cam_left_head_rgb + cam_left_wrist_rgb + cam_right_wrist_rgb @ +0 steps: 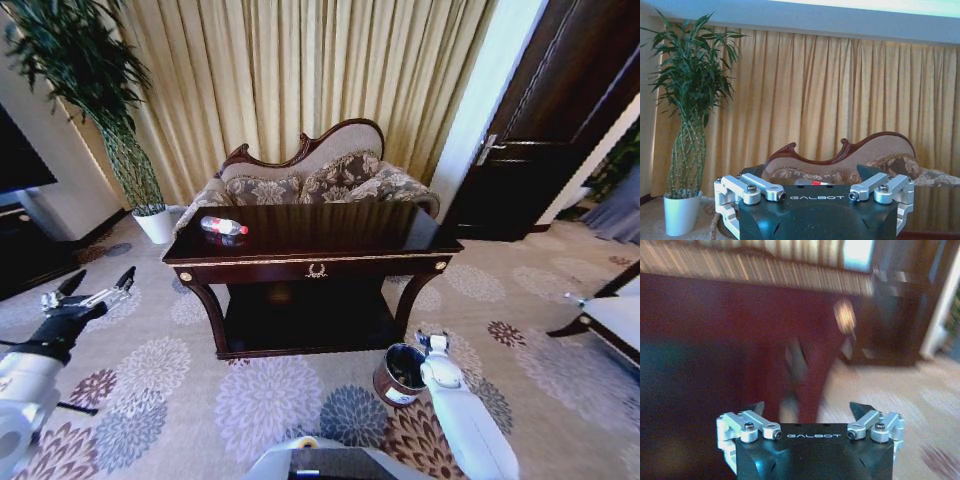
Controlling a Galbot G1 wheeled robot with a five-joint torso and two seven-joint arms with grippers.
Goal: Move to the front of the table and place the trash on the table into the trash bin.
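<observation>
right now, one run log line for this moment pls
bottle on table | trash bin on floor, front right | left gripper open, raised | right gripper open, low

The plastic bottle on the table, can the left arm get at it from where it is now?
Probably yes: the bottle lies on the table's left end, nothing between it and the open left pincer.

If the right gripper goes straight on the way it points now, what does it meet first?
Probably the table: the right gripper, jaws open, faces its dark front and a curved leg. The view is blurred, so depth is unclear.
</observation>
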